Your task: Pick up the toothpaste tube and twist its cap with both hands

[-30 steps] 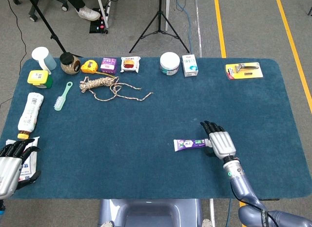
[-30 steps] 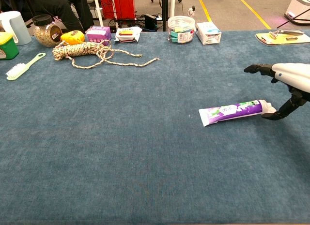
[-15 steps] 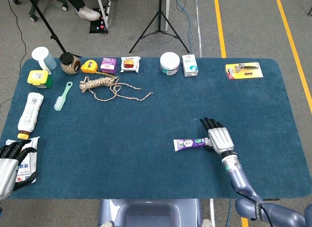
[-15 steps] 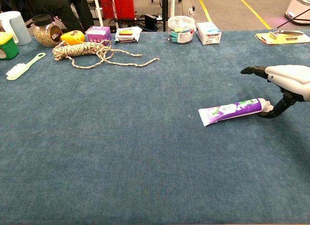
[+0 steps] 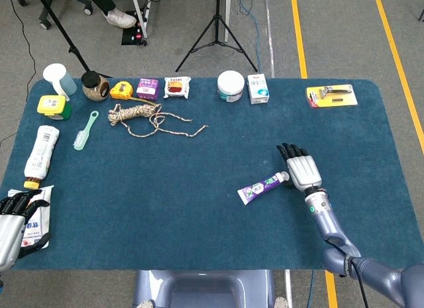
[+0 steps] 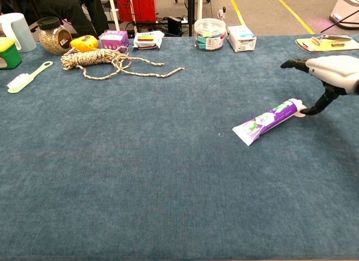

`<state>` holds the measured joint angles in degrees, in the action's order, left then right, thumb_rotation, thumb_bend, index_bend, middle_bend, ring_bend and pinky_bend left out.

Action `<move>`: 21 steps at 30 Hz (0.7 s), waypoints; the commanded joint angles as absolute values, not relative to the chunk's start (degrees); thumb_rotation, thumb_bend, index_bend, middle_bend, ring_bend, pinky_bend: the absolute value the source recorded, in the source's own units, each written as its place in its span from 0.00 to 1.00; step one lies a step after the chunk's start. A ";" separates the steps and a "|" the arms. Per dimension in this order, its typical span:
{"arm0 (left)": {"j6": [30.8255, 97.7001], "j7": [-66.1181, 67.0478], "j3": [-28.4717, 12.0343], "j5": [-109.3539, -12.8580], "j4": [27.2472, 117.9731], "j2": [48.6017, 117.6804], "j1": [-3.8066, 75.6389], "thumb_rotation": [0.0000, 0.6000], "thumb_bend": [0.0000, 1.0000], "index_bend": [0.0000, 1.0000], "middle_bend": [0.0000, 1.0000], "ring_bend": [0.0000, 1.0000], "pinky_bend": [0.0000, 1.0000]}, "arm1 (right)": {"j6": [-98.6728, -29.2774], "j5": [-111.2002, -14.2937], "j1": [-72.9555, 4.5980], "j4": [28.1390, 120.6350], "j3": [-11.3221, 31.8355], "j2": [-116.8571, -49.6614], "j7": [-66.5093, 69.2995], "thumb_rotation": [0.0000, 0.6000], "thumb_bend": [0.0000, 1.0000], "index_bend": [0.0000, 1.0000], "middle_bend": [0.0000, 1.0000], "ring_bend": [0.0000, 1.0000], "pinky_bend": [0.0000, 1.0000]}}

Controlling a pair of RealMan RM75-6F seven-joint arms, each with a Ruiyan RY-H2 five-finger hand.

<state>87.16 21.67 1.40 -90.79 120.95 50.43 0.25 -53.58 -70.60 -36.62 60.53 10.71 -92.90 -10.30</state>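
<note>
The purple and white toothpaste tube (image 5: pixel 260 188) (image 6: pixel 265 121) lies flat and diagonal on the blue table, its white cap (image 6: pixel 299 108) pointing far right. My right hand (image 5: pixel 302 171) (image 6: pixel 332 72) hovers over the cap end, palm down with fingers stretched forward. Its thumb reaches down and touches the cap; nothing is gripped. My left hand (image 5: pixel 11 223) sits at the table's near left corner, fingers apart, holding nothing. It is out of the chest view.
A white packet (image 5: pixel 40 214) lies beside the left hand, a white bottle (image 5: pixel 40 149) and a green brush (image 5: pixel 85 130) behind it. A rope (image 5: pixel 141 115), small boxes, a round tub (image 5: pixel 230 86) and a razor pack (image 5: pixel 331 95) line the far edge.
My right hand has moved away from me, and the tube's cap end swung with it, so the tube went from nearly level to diagonal. The left hand barely shifted.
</note>
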 commanded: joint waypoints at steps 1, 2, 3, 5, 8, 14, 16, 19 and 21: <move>87.37 21.66 1.33 -90.64 120.95 50.31 0.15 1.00 0.18 0.32 0.21 0.18 0.21 | -50.57 -71.20 -40.49 55.04 12.70 -94.66 -8.47 1.00 0.28 0.00 0.06 0.09 0.16; 87.39 21.62 1.35 -90.63 120.93 50.25 0.13 1.00 0.18 0.32 0.21 0.18 0.21 | -49.93 -71.26 -41.11 53.85 12.84 -94.98 -8.14 1.00 0.28 0.00 0.06 0.09 0.16; 87.39 21.57 1.39 -90.60 120.88 50.20 0.08 1.00 0.18 0.32 0.21 0.18 0.21 | -49.33 -71.38 -41.72 52.73 12.95 -95.18 -7.91 1.00 0.28 0.00 0.06 0.09 0.16; 87.45 21.45 1.45 -90.59 120.84 50.11 0.01 1.00 0.18 0.32 0.21 0.18 0.21 | -48.33 -71.58 -42.53 51.35 12.98 -95.30 -7.46 1.00 0.29 0.00 0.06 0.10 0.16; 87.75 21.15 1.51 -90.55 120.69 50.06 -0.22 1.00 0.18 0.32 0.21 0.18 0.21 | -46.98 -72.28 -43.44 50.63 12.75 -94.43 -6.39 1.00 0.28 0.00 0.08 0.13 0.16; 87.69 20.70 1.76 -90.33 120.26 50.15 -0.45 1.00 0.18 0.32 0.21 0.18 0.21 | -47.77 -74.00 -42.92 55.67 12.43 -89.92 -2.87 1.00 0.28 0.07 0.16 0.18 0.16; 87.50 20.62 1.76 -90.43 120.19 50.19 -0.33 1.00 0.18 0.32 0.21 0.18 0.21 | -47.46 -74.85 -42.59 60.13 12.20 -86.57 -0.87 1.00 0.28 0.13 0.21 0.23 0.17; 87.57 20.48 1.56 -90.70 120.15 50.27 -0.17 1.00 0.18 0.32 0.21 0.18 0.21 | -46.71 -75.95 -42.34 67.73 12.11 -81.22 2.08 1.00 0.28 0.19 0.27 0.28 0.20; 87.47 20.50 1.57 -90.75 120.18 50.36 -0.13 1.00 0.18 0.32 0.21 0.18 0.21 | -45.79 -76.35 -42.41 72.46 12.19 -78.00 4.19 1.00 0.28 0.22 0.30 0.31 0.21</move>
<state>87.49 20.49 1.56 -90.74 120.17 50.35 -0.14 -46.96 -74.98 -42.69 65.00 12.30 -83.80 0.26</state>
